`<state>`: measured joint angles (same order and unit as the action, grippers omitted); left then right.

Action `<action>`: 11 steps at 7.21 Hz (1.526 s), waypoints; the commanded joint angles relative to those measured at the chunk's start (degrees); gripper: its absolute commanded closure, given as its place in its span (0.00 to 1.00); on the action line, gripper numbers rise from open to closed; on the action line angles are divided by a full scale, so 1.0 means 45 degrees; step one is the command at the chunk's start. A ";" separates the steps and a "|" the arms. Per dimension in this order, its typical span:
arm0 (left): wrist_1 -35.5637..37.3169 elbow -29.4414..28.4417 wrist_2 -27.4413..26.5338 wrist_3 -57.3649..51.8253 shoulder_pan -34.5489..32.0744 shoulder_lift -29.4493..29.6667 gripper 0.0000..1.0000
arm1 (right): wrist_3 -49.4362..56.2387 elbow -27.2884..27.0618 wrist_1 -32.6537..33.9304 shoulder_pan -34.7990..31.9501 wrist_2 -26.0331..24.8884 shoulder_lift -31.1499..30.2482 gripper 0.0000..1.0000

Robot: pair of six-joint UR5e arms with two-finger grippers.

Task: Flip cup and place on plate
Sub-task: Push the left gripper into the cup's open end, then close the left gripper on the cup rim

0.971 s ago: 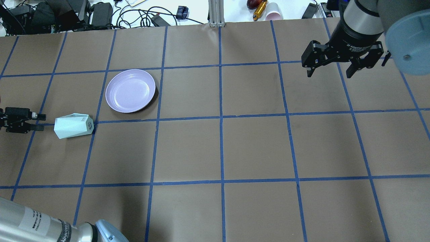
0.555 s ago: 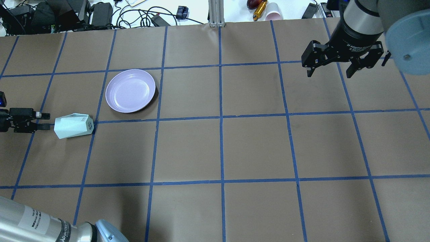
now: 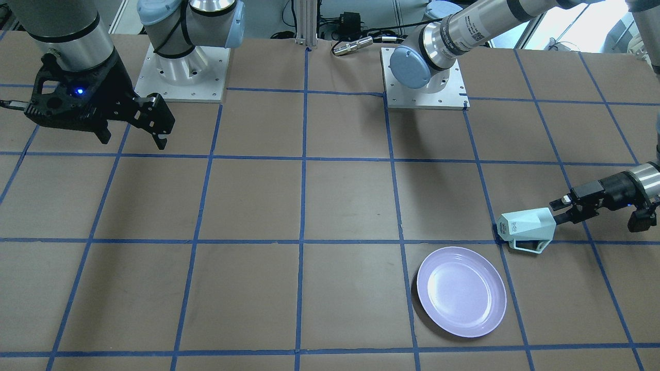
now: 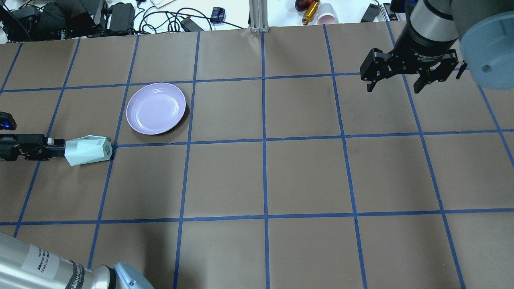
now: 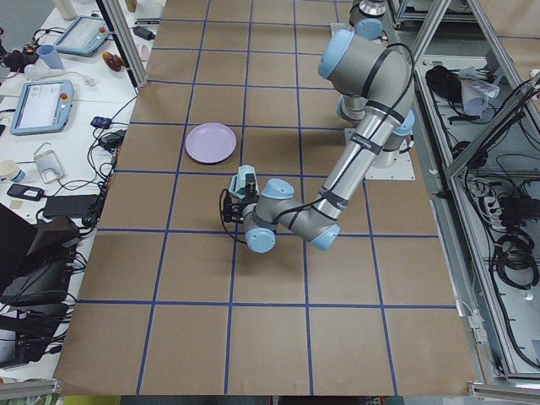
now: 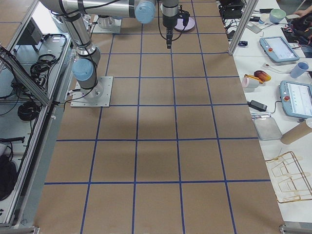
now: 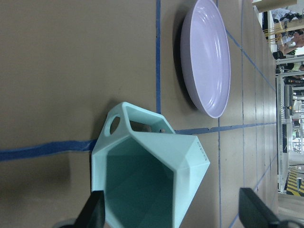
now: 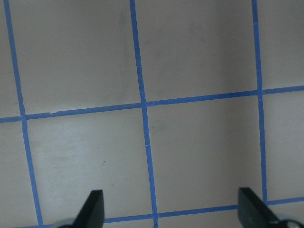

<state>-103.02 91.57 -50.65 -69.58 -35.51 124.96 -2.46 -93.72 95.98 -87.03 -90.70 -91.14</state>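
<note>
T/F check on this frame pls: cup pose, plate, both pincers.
1. The cup lies on its side on the table. True.
2. The cup rests on the plate. False: it lies on the table beside the plate, apart from it.
3. The left pincer is shut on the cup's handle. False: it is open, at the cup's mouth end.
4. The right pincer is open, above the table far from the cup. True.
5. The cup's mouth faces the plate. False: the mouth faces the left pincer; the handle is on the plate's side.
</note>
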 commanded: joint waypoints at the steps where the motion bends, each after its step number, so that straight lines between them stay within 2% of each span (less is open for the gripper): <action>1: -0.0115 0.0002 0.0493 -0.0396 0.0000 0.0297 0.00 | 0.0000 0.0007 0.0000 0.0004 0.0000 0.0001 0.00; 4: -0.0309 0.0040 0.0845 -0.0397 -0.0020 0.0533 0.00 | 0.0000 0.0007 0.0000 0.0004 0.0000 0.0001 0.00; 6: -0.1225 0.0041 0.0865 -0.0377 -0.0058 0.0611 0.00 | 0.0000 -0.0013 0.0000 0.0004 0.0000 0.0001 0.00; 11: -0.1209 0.0275 0.0865 -0.0397 -0.0214 0.0611 0.00 | 0.0000 -0.0013 0.0000 0.0004 0.0000 0.0001 0.00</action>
<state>-108.59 92.69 -46.76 -71.37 -36.13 127.70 -2.46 -93.78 95.98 -87.01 -90.70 -91.16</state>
